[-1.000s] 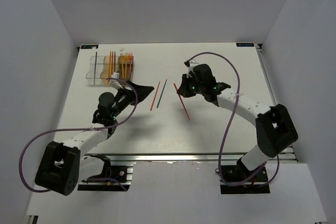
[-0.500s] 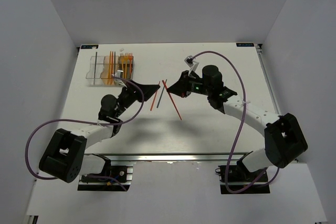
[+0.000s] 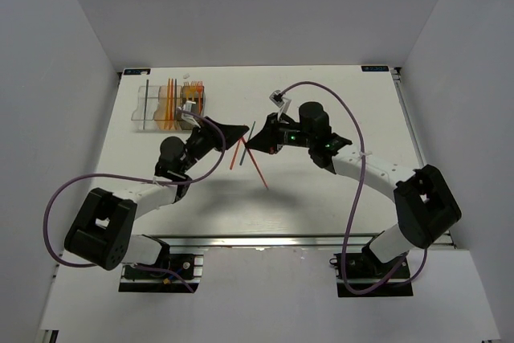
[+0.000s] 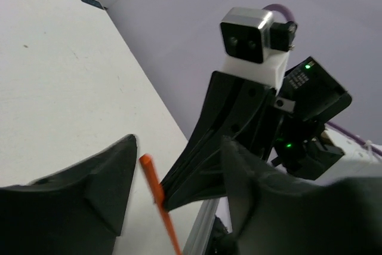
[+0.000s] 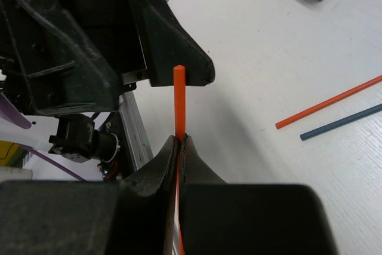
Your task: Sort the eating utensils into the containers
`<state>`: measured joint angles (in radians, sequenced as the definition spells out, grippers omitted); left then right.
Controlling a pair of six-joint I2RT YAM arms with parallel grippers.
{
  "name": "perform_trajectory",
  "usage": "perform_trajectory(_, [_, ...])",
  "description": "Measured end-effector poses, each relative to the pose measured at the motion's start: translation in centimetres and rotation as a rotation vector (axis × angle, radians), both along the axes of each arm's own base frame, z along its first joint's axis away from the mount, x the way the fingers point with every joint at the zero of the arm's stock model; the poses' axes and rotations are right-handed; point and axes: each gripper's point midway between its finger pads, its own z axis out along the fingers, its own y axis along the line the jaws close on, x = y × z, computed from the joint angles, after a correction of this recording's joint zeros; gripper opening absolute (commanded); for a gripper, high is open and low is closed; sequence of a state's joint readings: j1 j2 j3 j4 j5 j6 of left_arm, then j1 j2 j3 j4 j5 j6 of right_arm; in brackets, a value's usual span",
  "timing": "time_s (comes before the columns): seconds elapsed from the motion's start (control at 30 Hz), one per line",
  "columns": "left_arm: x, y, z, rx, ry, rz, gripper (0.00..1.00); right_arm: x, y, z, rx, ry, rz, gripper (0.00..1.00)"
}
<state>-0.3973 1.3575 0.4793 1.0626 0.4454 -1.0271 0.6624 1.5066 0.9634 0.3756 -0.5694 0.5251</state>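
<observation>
White table in a plain grey box

Matte white table [image 3: 345, 102] closed in by bare pale grey panels: far wall [image 3: 257, 14], left wall [image 3: 48, 118], right wall [image 3: 474, 94]. There's a metal rail [image 3: 265, 240] along the near edge. Lighting's soft and even, just faint blurry shadows on the tabletop.

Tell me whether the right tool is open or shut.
Shut. The right wrist view shows the right tool clamped tight on an orange stick, with no gap either side of it.
</observation>
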Motion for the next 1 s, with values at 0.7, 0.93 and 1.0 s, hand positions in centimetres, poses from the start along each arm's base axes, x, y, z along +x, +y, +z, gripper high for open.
perform_trajectory(0.7, [1.9, -0.2, -4.3, 0.149, 0.105, 0.064, 0.0, 2.4, 0.6, -1.6, -0.032, 0.043, -0.128, 0.0])
perform_trajectory(0.93, [6.0, 4.4, -6.8, 0.452, 0.263, 0.365, 0.6, 4.4, -2.1, -5.6, -0.199, 0.108, -0.317, 0.41])
perform_trajectory(1.0, [6.2, 6.2, -6.1, 0.539, 0.292, 0.445, 0.76, 4.7, -3.0, -6.7, -0.246, 0.127, -0.364, 0.53])
